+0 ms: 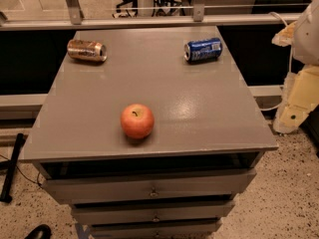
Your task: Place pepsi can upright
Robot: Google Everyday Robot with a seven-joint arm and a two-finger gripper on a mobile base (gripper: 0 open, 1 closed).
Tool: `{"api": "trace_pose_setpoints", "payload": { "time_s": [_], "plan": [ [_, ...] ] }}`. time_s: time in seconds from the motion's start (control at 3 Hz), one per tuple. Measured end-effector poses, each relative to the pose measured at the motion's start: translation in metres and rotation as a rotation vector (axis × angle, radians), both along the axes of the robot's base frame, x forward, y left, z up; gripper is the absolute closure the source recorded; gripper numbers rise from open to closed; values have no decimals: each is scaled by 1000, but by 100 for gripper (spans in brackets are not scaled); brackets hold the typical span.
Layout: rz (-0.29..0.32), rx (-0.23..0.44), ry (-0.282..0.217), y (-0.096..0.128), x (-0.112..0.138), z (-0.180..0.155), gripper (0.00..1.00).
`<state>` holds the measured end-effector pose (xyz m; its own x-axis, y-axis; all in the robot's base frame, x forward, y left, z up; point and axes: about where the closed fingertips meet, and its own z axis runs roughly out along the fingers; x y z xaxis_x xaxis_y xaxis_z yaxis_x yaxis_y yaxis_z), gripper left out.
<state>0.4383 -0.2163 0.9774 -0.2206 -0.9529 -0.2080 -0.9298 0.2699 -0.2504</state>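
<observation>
Grey worktop (199,108) of a drawer cabinet, as it is appearing from the front and slightly above. The pepsi can (203,50) is lying on its side near the far right corner of the worktop, its blue wall with white lettering facing up and one end pointing left, toward the middle of the surface. A gold-brown can (87,50) is also lying on its side, near the far left corner, with one end pointing right; the two cans are facing each other, well apart. An apple (137,120) is sitting nearer the front edge, a little left of centre, stem dimple upward, well apart from both cans. The tool (294,108) is hanging at the right edge of the view, beside the cabinet and off the worktop, well apart from the pepsi can and holding nothing that I can see; whether it is open or closed cannot be told from here. Drawers (149,185) are showing stacked below the front edge. A metal rail (149,21) is running behind the cabinet, and a speckled floor (279,198) is lying beneath.
</observation>
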Motion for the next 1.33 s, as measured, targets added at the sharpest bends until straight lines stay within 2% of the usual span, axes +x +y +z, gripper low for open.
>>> {"api": "trace_pose_setpoints", "payload": {
  "time_s": [0.33, 0.67, 1.33],
  "plan": [
    [5, 9, -15, 1, 3, 2, 0],
    [16, 61, -58, -1, 36, -1, 0],
    [47, 165, -189, -3, 155, -10, 0]
  ]
}}
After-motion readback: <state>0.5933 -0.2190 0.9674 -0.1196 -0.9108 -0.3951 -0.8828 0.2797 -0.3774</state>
